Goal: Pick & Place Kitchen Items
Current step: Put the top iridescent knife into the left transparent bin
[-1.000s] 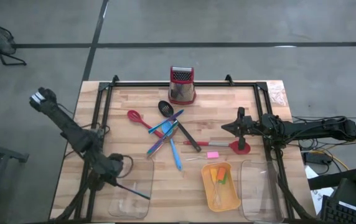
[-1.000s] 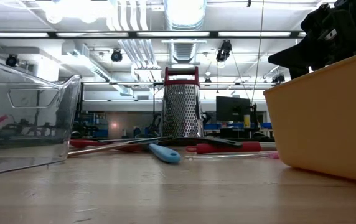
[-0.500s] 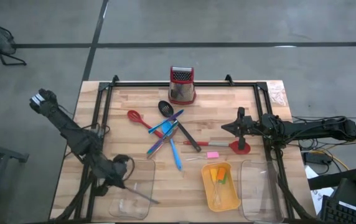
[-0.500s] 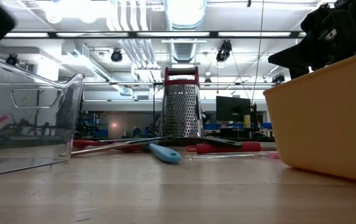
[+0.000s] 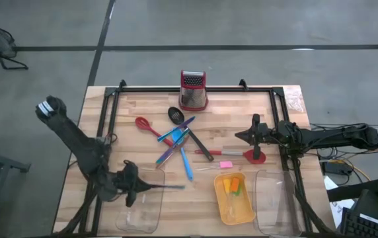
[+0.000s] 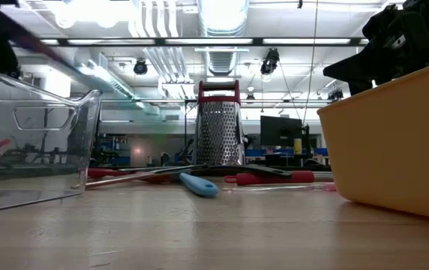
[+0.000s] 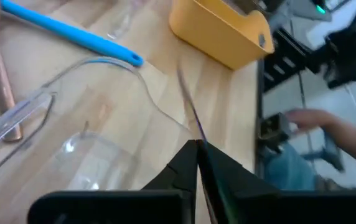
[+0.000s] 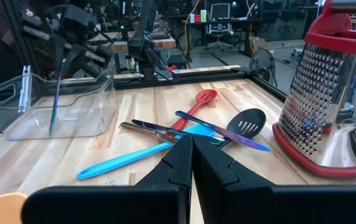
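Observation:
My left gripper [image 5: 134, 187] [image 7: 196, 146] hovers over the clear tray [image 5: 151, 213] at the near left, shut on a thin dark stick [image 5: 166, 187] [image 7: 187, 99]. The stick points toward the table's right edge. In the table's middle lies a pile of utensils: a red spoon [image 5: 144, 123], a black slotted spoon [image 5: 175, 114], a blue spatula [image 5: 186, 166] and coloured sticks [image 5: 169, 151]. A pink piece [image 5: 225, 164] lies on the wood to the right of the pile. My right gripper [image 5: 238, 135] [image 8: 190, 140] waits shut at the right, pointing at the pile. My left gripper pinches one end of the stick [image 7: 195, 138] between its two fingertips. The stick runs straight on out of the fingers, along their line. The fingers slant downward toward the table's right edge. The stick is lifted clear, its free end [image 5: 184, 187] past the clear tray's right rim.
An orange tray [image 5: 245, 215] holding orange and green pieces [image 5: 230, 186] stands near the front, with a second clear tray [image 5: 271, 201] to its right. A metal grater with a red top [image 5: 193, 90] stands at the far edge. A person [image 7: 318, 140] shows beyond the table.
My left gripper has shifted a little toward the table's right edge and rolled its wrist. The stick, which slanted toward the near right over the clear tray, has swung round and now points straight at the right edge.

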`<state>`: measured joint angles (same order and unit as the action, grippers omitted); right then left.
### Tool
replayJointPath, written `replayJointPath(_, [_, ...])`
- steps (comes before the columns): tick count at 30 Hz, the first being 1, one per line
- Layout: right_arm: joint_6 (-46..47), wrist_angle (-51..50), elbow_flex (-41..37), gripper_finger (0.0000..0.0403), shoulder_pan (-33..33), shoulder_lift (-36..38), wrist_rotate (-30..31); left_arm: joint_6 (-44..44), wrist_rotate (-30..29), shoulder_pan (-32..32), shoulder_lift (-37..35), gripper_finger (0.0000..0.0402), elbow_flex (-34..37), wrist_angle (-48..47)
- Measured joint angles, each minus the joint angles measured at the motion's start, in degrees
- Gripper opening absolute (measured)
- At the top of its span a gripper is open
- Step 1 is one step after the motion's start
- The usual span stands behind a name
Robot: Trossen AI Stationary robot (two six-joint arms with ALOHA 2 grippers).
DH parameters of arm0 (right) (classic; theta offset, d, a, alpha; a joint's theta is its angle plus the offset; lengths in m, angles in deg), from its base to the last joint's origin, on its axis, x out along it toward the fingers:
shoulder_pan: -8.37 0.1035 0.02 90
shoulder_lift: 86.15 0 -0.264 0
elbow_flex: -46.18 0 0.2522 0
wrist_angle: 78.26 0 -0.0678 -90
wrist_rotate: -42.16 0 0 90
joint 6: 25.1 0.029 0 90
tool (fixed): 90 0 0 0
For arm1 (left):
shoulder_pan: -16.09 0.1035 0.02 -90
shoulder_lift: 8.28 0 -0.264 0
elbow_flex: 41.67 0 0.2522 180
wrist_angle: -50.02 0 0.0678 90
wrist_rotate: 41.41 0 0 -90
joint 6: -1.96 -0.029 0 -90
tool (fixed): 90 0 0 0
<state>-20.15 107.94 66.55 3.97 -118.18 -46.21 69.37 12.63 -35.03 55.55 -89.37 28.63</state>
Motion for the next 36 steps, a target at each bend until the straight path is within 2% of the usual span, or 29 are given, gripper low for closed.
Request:
replayJointPath(3, [0.0, 0.0, 0.0, 0.0008, 0.0, 0.0, 0.0, 1.5, -2.3, -2.3, 3.0, 0.001, 0.4, 2.5])
replayJointPath(7, [0.0, 0.0, 0.0, 0.0008, 0.0, 0.0, 0.0, 5.3, -3.8, -4.0, 6.6, 0.0006, 0.4, 1.3])
replayJointPath(11, [0.0, 0.0, 0.0, 0.0009, 0.0, 0.0, 0.0, 3.9, -4.7, -4.7, 8.0, 0.0005, 0.2, 1.3])
replayJointPath(20, [0.0, 0.0, 0.0, 0.0008, 0.0, 0.0, 0.0, -2.8, -8.7, -5.5, 6.1, 0.0002, -0.7, 1.2])
replayJointPath(25, [0.0, 0.0, 0.0, 0.0008, 0.0, 0.0, 0.0, -7.1, -8.9, -6.3, 2.7, 0.0002, -1.9, 1.1])
replayJointPath(30, [0.0, 0.0, 0.0, 0.0008, 0.0, 0.0, 0.0, -16.3, -3.8, -7.1, -4.0, 0.0001, -5.6, -1.6])
replayJointPath(36, [0.0, 0.0, 0.0, 0.0008, 0.0, 0.0, 0.0, -19.3, 10.1, -7.2, -12.0, 0.0001, -14.0, -19.4])
